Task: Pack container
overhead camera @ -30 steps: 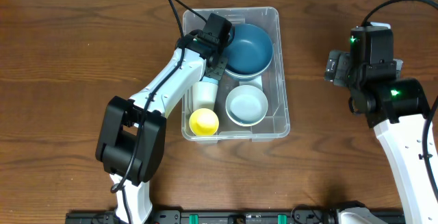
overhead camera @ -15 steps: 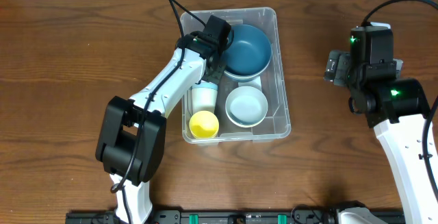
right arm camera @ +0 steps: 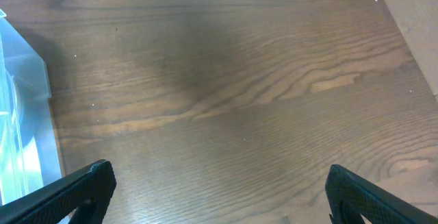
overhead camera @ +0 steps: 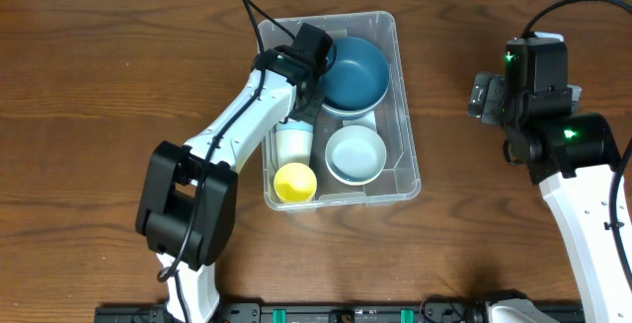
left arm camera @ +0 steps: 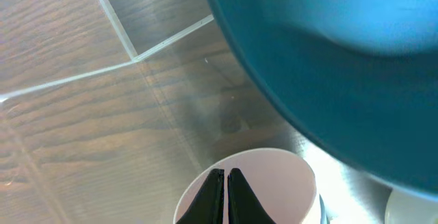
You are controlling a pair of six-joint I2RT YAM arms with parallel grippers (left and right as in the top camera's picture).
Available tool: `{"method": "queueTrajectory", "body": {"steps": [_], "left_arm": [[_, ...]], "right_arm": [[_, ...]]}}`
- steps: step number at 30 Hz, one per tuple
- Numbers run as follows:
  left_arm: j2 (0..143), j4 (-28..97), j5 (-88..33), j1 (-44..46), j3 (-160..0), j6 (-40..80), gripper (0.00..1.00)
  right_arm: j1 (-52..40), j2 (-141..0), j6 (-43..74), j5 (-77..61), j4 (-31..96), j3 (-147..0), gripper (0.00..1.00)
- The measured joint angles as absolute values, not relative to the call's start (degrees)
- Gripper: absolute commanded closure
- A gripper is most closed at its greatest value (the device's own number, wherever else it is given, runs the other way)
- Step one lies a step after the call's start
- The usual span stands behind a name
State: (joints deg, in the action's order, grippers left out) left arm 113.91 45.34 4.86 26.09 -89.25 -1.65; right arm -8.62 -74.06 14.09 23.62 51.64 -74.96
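Left gripper (left arm camera: 224, 183), clenched on nothing just over the white cup (left arm camera: 274, 176) beside the blue bowl (left arm camera: 328, 59) in the container (overhead camera: 397, 116) near the far edge of the table (overhead camera: 118, 86): drop lower and you could topple that cup.

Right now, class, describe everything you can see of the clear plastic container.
The container is a clear plastic rectangular bin with a rounded rim, standing open-topped on the wooden table. Inside sit a dark blue bowl, a pale blue bowl, a white cup and a yellow cup. The shut left hand reaches in over the white cup.
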Motion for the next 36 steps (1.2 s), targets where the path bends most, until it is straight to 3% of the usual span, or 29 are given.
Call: {"method": "queueTrajectory", "body": {"steps": [27, 30, 33, 36], "left_arm": [[113.56, 44.56, 4.86, 26.09, -89.25, -1.65, 0.94], [113.56, 44.58, 4.86, 26.09, -89.25, -1.65, 0.94], [113.56, 44.53, 4.86, 26.09, -89.25, -1.65, 0.94], [113.56, 44.18, 4.84, 26.09, -89.25, -1.65, 0.94]], "right_arm": [[-8.62, -74.06, 14.92, 20.47, 50.72, -74.96, 0.01], [-8.62, -74.06, 14.35, 13.45, 50.59, -74.96, 0.45], [-8.69, -74.06, 13.82, 4.45, 53.12, -74.96, 0.64], [-9.76, -74.08, 13.34, -2.24, 58.11, -74.96, 0.95]]}}
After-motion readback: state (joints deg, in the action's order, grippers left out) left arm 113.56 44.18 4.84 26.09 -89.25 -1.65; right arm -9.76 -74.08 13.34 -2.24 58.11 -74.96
